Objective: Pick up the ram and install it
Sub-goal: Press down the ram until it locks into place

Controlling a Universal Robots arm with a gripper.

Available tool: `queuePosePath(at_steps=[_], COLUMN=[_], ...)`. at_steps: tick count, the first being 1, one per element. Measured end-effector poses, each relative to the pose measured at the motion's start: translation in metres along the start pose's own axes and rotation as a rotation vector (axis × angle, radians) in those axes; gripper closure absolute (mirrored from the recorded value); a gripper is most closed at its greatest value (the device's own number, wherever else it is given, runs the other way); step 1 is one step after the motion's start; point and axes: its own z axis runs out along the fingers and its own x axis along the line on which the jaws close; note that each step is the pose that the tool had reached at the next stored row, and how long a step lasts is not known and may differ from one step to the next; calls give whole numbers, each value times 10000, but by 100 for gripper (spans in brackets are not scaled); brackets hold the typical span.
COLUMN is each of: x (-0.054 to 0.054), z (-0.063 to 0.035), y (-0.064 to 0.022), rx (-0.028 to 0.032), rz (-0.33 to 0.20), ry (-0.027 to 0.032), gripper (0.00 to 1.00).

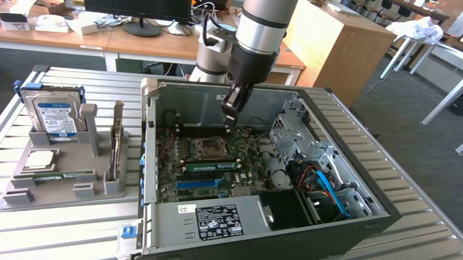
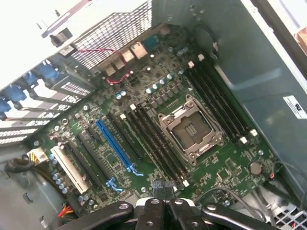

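The robot's black hand (image 1: 230,116) hangs clenched and empty inside the open grey computer case (image 1: 340,135), above the green motherboard (image 1: 217,162) and its bare silver processor socket (image 2: 191,129). A long green ram stick (image 1: 211,166) sits seated in a slot on the motherboard, just below the socket. On the slatted metal table (image 1: 72,227), a grey holder (image 1: 65,179) carries a blue-labelled silver hard drive (image 1: 54,116).

I work in a lab or workshop with an office look: my open computer case (image 1: 347,216) lies on a slatted metal surface (image 1: 65,238), wooden desks (image 1: 130,38) with a monitor (image 1: 137,8) stand behind, over grey carpet (image 1: 426,146).
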Motion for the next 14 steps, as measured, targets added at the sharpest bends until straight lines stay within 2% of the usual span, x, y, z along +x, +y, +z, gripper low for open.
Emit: queuePosePath(at_steps=[14], x=[0], z=[4], y=[0], rx=[17], rz=[1528], ry=[-47], gripper=[90])
